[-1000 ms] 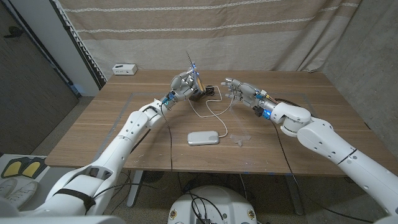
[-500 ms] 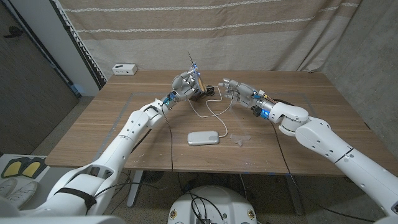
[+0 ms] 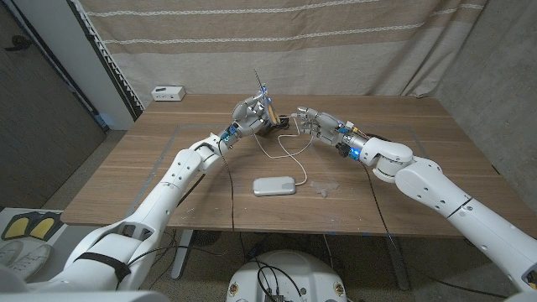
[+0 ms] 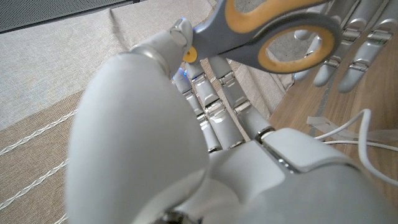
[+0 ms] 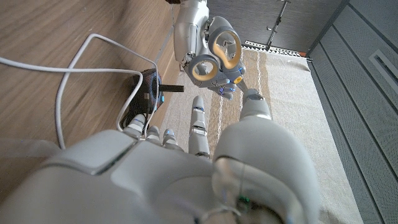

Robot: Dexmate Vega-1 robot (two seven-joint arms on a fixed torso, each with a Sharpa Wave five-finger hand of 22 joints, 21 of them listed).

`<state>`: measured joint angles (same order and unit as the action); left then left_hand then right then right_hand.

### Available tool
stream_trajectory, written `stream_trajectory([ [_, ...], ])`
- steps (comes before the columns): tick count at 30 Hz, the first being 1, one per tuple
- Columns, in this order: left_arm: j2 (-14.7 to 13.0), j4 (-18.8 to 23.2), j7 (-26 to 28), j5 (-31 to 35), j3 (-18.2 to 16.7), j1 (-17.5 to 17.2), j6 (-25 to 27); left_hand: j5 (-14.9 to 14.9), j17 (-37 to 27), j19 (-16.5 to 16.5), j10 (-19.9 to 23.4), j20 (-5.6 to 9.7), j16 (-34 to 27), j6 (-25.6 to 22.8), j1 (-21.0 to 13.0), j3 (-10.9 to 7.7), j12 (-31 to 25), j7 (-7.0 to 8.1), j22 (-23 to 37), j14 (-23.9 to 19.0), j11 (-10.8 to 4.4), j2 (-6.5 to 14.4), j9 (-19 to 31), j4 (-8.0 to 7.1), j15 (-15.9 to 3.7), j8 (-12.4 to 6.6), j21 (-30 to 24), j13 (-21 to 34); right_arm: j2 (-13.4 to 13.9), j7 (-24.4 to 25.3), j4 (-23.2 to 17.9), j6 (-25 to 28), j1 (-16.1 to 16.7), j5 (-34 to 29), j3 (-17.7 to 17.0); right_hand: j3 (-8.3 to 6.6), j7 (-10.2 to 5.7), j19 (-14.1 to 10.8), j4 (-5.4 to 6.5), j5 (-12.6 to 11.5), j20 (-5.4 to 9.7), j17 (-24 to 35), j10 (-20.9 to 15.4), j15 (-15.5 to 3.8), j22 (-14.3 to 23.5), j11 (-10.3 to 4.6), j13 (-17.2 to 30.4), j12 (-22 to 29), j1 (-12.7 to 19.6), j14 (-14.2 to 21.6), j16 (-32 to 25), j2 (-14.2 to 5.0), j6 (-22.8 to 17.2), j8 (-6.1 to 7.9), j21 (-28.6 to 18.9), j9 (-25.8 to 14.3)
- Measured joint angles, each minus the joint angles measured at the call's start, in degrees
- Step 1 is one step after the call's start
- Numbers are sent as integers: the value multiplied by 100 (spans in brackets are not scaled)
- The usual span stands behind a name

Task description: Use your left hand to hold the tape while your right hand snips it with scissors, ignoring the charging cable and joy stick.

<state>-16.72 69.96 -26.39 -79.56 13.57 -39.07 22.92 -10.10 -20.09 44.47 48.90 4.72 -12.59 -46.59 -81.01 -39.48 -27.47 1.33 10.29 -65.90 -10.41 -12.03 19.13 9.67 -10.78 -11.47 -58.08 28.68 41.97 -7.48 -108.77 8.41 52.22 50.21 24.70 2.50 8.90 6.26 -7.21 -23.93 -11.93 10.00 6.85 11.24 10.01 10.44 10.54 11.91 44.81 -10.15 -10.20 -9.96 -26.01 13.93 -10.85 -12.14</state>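
Left hand is raised over the far middle of the table and grips the scissors; the blades stick up and away from it, toward the curtain. In the left wrist view the grey-and-orange handle loop sits right at that hand's fingertips. In the right wrist view the same loops show against the left hand, so the hold is plain.

Right hand reaches in from the other side, just beside the left hand with a small gap between them. Its fingers are stretched out and apart, and nothing is in them.

Tape: a small clear, crumpled piece lies on the table on the near side of the right hand, well apart from it. I cannot tell for sure that it is the tape. Neither hand touches it.

A small black joystick stands on the table just beyond the right hand's fingertips, between the two hands. The white cable loops from that spot toward the near edge. A flat white power bank lies near of both hands, just beside the clear piece. A small white box sits at the far corner, well away from the left hand
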Motion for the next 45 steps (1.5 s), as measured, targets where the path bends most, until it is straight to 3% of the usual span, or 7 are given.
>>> stream_trajectory([
  [23,33,-67,-214,13,24,18,27,-14,0,-11,9,10,27,-28,2,0,0,32,-4,8,9,2,-27,0,-8,-22,1,1,-120,-324,105,-31,-121,96,125,-110,-1,-45,-15,65,-4,0,35,0,-1,31,-1,0,83,0,-22,7,65,0,-1,1],
  [45,35,-64,-292,67,65,6,29,-3,0,-11,41,10,-1,-110,25,0,0,52,-1,6,-22,25,-45,0,-6,-22,-22,2,-157,-614,210,-60,-216,161,196,-237,-20,41,34,110,-26,-1,188,1,-1,-123,-2,-25,128,0,-22,-39,249,-133,0,16],
])
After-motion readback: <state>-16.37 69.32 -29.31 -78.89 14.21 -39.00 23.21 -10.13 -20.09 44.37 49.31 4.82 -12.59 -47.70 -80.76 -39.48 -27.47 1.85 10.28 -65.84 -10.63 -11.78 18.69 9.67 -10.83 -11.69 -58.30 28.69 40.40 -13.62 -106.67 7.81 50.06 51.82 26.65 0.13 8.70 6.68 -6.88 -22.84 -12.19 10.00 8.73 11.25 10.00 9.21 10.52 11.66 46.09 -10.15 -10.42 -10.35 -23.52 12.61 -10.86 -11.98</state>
